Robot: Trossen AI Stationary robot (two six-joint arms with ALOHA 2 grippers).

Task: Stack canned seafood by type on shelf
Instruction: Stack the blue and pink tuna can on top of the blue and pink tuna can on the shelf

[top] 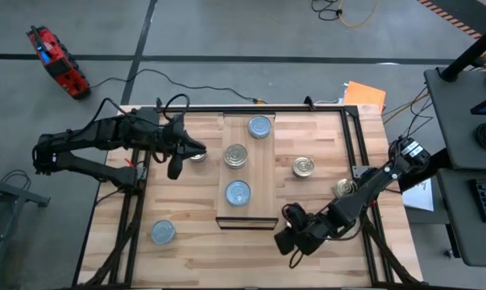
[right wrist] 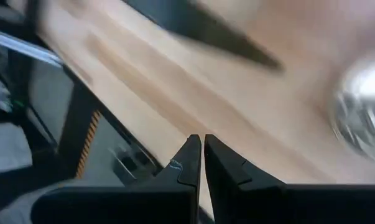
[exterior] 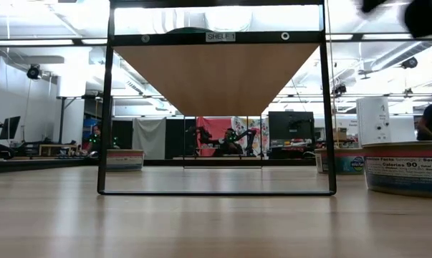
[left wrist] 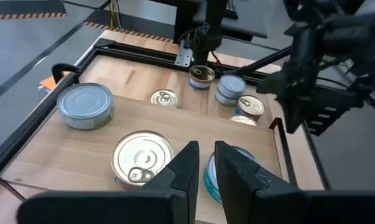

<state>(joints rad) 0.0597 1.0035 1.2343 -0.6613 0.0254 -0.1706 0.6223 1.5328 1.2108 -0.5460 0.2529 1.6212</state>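
The light-wood shelf [top: 247,211] stands mid-table. Three cans rest on it: a blue-grey topped one [top: 259,127] at the far end, a ring-top one [top: 235,155] in the middle, and a blue-grey one [top: 238,193] nearer. More cans sit on the table [top: 303,167] [top: 344,188] [top: 163,233]. Another can [top: 199,157] is partly hidden under my left gripper [top: 196,150]. That gripper hangs shut and empty left of the shelf, its fingers [left wrist: 188,165] aimed across the shelf's cans [left wrist: 143,155]. My right gripper [top: 288,242] is shut and empty, raised by the shelf's near right corner.
A black frame rail [top: 351,137] runs around the tabletop. Across the shelf, the left wrist view shows several more cans [left wrist: 231,89] near the right arm [left wrist: 311,74]. The low view shows the shelf's black frame [exterior: 104,107] and cans beside it [exterior: 405,168].
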